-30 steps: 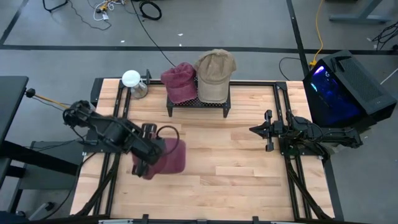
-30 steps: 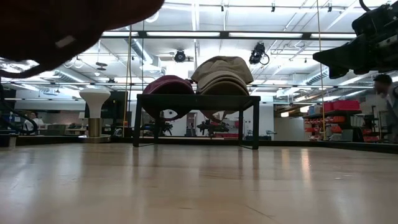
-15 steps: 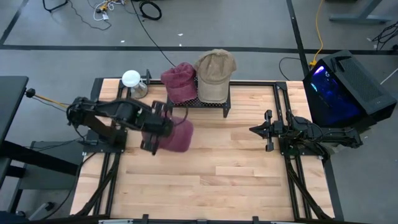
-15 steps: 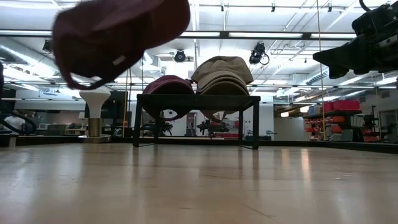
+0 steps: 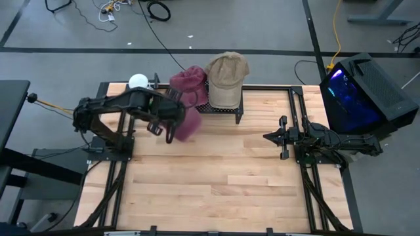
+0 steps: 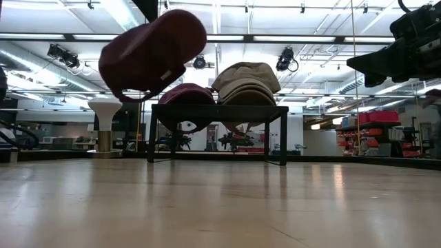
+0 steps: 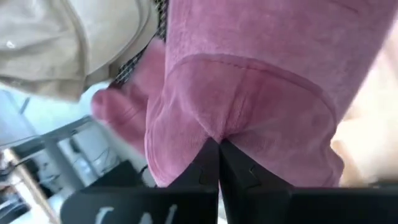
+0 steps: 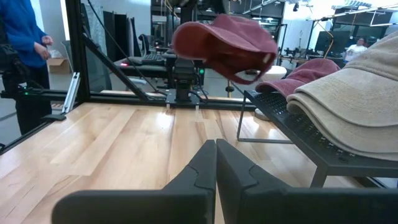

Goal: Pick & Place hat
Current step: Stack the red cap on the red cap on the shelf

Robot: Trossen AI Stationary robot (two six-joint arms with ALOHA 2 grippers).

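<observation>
A dark red hat [image 5: 189, 122] hangs in the air just in front of the black mesh rack [image 5: 226, 109], with my left gripper [image 7: 218, 149] shut on it. In the low view the hat [image 6: 153, 54] floats high, left of the rack [image 6: 219, 109]. On the rack sit a second dark red hat [image 5: 188, 82] and a tan hat [image 5: 228, 77], crowns up. My right gripper [image 5: 268, 136] waits shut at the table's right side, pointing level toward the left. My left gripper pinches the hat's cloth [image 7: 214, 132] between its two fingers, and the cloth puckers at the fingertips. The fingers come slanting down from above and from the table's left. The hat hangs tilted below them [image 6: 148, 41], lifted clear of table and rack.
A white mushroom-shaped stand [image 5: 138, 82] is at the far left corner beside the rack. Bare wooden table [image 5: 223, 177] lies in front of the rack. A person in blue [image 8: 18, 56] stands beyond the table's near side, toward its left end.
My left gripper has swung from the near left of the table toward the far edge and the rack, rolling its wrist as it went. The dark red hat has travelled with it, turned about, staying lifted clear of the table.
</observation>
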